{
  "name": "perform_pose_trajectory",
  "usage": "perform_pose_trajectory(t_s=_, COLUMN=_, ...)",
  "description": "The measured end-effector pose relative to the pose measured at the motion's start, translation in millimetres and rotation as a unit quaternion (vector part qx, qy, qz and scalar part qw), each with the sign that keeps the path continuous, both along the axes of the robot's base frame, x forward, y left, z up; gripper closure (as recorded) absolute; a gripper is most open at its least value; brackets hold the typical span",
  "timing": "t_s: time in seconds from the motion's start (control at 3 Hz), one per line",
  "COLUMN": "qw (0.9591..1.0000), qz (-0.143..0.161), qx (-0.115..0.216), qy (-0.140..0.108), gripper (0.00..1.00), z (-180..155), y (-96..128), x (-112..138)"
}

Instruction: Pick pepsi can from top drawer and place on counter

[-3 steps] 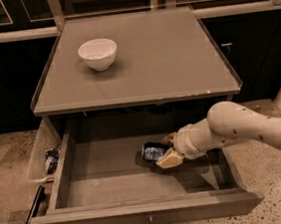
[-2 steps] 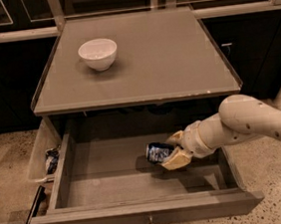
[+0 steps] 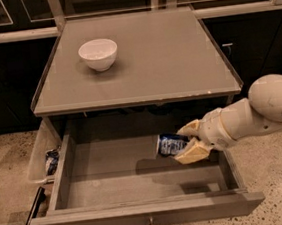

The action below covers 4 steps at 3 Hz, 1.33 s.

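Top drawer (image 3: 119,183) pulled fully out below the table (image 3: 166,66); small knob (image 3: 152,224) at the middle of its front.

Pincer (image 3: 181,144) inside the drawer, at the 3 o'clock side, reaching in from the right on a white arm (image 3: 261,112). Its 2 tan fingers (image 3: 193,152) stand apart only by the width of the pepsi can (image 3: 168,144) and are clamped on it, 1 finger above and 1 below.

Can is dark blue with white markings, lying on its side, free end pointing toward 9 o'clock. It is within the drawer's walls, not on the table. A dark shadow sits on the drawer floor under it, toward 7 o'clock; contact with the floor cannot be told.

On the table: 1 white bowl (image 3: 98,53), upright, near the 11 o'clock corner, well apart from the pincer.

Translucent plastic bin (image 3: 37,158) just beside the drawer's 9 o'clock wall, holding a blue-and-white packet (image 3: 51,161). Speckled floor (image 3: 5,159) around.
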<state>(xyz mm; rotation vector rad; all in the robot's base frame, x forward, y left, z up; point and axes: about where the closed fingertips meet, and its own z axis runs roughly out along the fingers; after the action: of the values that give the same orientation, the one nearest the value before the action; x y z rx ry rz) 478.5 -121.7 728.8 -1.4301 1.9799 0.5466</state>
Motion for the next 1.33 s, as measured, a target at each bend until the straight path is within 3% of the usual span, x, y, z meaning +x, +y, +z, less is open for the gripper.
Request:
perform_pose_trajectory(t_s=0.33, qw=0.9988, qz=-0.005, qx=-0.028, qy=-0.04, gripper=1.0, z=50, y=-14, x=8)
perform_pose_trajectory(t_s=1.0, qw=0.9929, qz=-0.016, qx=-0.044, qy=-0.11, gripper=1.0, z=135, y=-40, x=61)
perform_pose_trajectory(t_s=1.33, qw=0.9928, qz=-0.016, qx=-0.044, qy=-0.11, gripper=1.0, z=135, y=-39, x=61)
